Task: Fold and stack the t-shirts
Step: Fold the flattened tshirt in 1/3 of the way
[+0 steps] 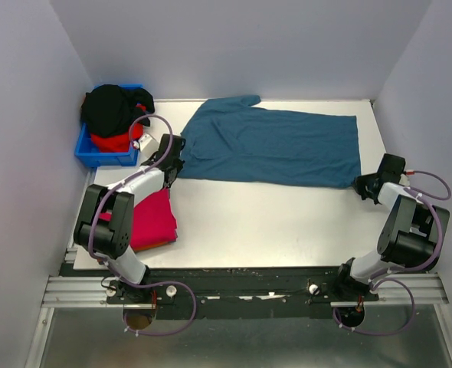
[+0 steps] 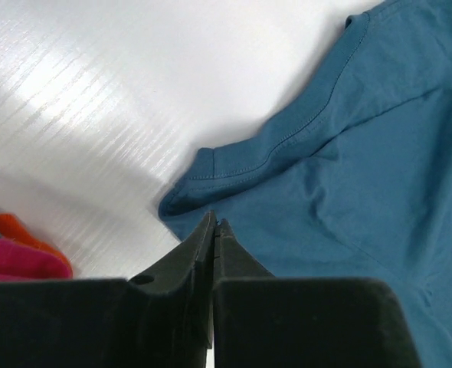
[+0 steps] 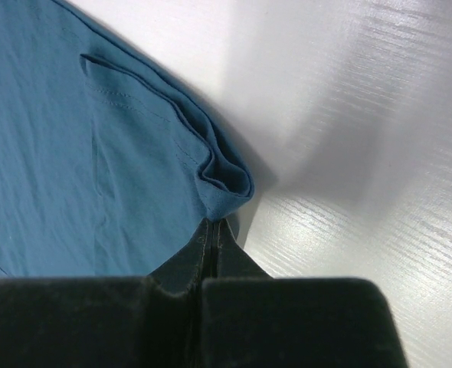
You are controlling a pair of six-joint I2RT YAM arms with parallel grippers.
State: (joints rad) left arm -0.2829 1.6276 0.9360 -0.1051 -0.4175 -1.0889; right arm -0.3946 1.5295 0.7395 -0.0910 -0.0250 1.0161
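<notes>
Small bright-blue plastic bin at the far-left corner of the white table

Left gripper: the two dark fingers are pressed flat together, their tips meeting at the near edge of the teal t-shirt with nothing between them. The shirt fills the right side of the view, with a stitched hem running diagonally up to the right and a small rolled-over corner just left of the tips. White table on the left; a pink t-shirt lies over an orange t-shirt at the lower left edge, apart from the teal cloth.
</notes>
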